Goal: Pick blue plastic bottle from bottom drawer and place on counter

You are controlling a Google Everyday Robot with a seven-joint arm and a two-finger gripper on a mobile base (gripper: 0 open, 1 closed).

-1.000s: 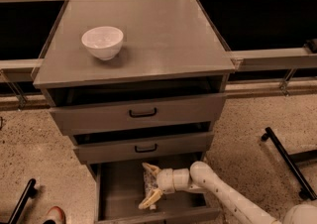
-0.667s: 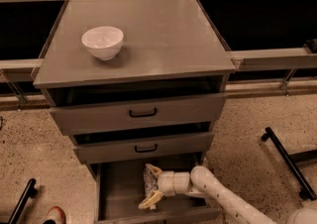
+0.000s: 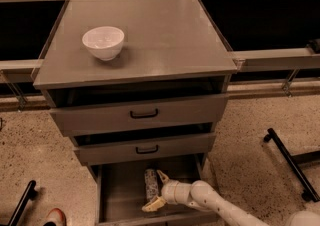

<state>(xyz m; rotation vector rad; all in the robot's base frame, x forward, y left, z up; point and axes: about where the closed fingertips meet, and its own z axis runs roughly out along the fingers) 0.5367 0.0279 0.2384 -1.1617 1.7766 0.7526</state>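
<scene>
The blue plastic bottle (image 3: 150, 184) lies lengthwise on the floor of the pulled-out bottom drawer (image 3: 120, 190), its pale speckled label facing up. My gripper (image 3: 157, 190) reaches into the drawer from the right and is open. One finger sits by the bottle's far end and the other by its near end, so the bottle lies along the gap between them. I cannot tell whether the fingers touch it. The counter (image 3: 165, 35) is the grey cabinet top above.
A white bowl (image 3: 103, 42) stands on the counter's left half. Two upper drawers with black handles (image 3: 144, 114) are slightly ajar and overhang the bottom drawer. A black stand leg (image 3: 290, 162) lies on the floor at right, and a red-tipped object (image 3: 54, 217) at lower left.
The gripper has shifted slightly to the right and lower inside the bottom drawer. The bottle now shows beside its fingers. The bowl and drawers have not moved.
</scene>
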